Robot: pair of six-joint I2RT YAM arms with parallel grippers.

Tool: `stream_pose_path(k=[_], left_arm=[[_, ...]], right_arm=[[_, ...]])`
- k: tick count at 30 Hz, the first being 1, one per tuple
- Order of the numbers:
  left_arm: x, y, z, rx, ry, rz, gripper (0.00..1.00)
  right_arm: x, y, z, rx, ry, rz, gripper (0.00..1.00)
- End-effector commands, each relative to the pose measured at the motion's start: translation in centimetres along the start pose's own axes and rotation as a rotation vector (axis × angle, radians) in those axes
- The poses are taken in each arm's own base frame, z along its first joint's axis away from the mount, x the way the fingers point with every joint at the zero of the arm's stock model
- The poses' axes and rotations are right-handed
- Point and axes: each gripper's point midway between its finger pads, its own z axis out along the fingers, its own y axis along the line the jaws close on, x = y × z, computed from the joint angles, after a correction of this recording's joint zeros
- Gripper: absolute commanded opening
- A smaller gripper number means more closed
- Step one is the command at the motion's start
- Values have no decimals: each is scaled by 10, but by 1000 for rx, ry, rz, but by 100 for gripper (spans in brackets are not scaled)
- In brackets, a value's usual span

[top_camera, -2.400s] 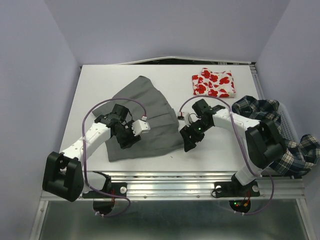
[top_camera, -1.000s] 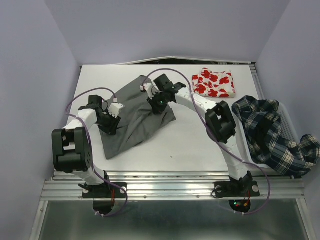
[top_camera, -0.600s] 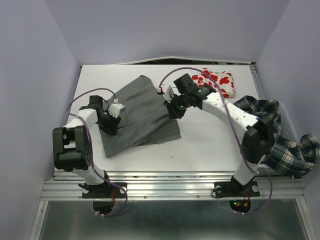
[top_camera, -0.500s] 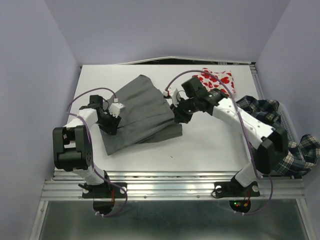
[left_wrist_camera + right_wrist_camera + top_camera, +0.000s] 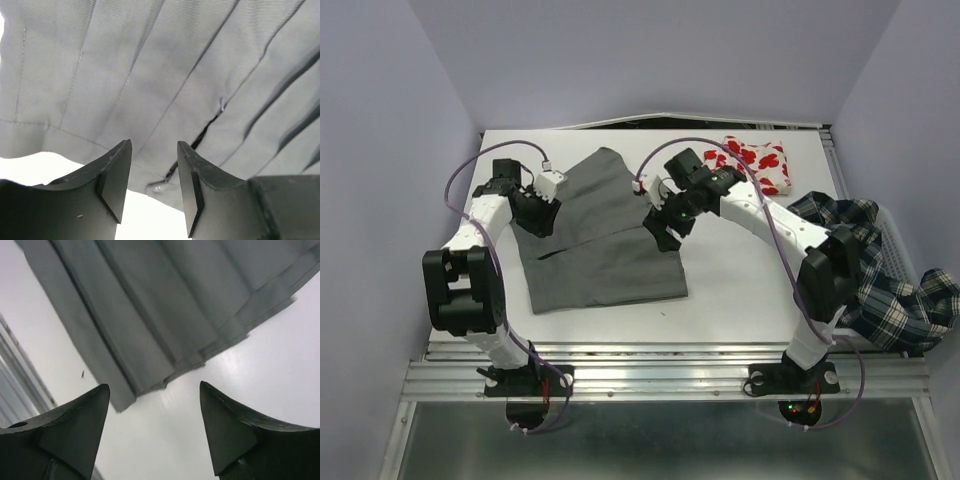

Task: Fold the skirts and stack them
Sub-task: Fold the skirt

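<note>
The plain grey skirt lies spread flat at the table's left-middle; it also shows in the left wrist view and the right wrist view. My left gripper is open and empty over the skirt's left edge, by a dark zip slit. My right gripper is open and empty, well above the skirt's right edge and bare table. The red-print skirt lies folded at the back right. The plaid skirt hangs crumpled over the right side.
A white mesh basket stands at the right edge under the plaid skirt. The table ends at a metal rail in front. Purple cables loop above both arms.
My right gripper has let go of the grey skirt's edge and drawn up and back. The skirt now lies flatter and wider. My left gripper has moved toward the back, over the skirt's left edge.
</note>
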Motion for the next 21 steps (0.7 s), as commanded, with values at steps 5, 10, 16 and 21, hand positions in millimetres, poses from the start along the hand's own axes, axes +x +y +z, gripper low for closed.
stream_pose_path(k=[5, 10, 16, 21], left_arm=[[24, -7, 16, 14, 106, -112, 50], [25, 0, 56, 37, 171, -98, 44], [-19, 2, 103, 88, 151, -92, 43], [-33, 5, 99, 91, 165, -99, 41]], right_arm=[[-91, -41, 44, 8, -219, -13, 68], [-55, -48, 87, -1, -122, 24, 67], [6, -69, 117, 52, 20, 79, 64], [23, -58, 115, -27, 46, 88, 61]])
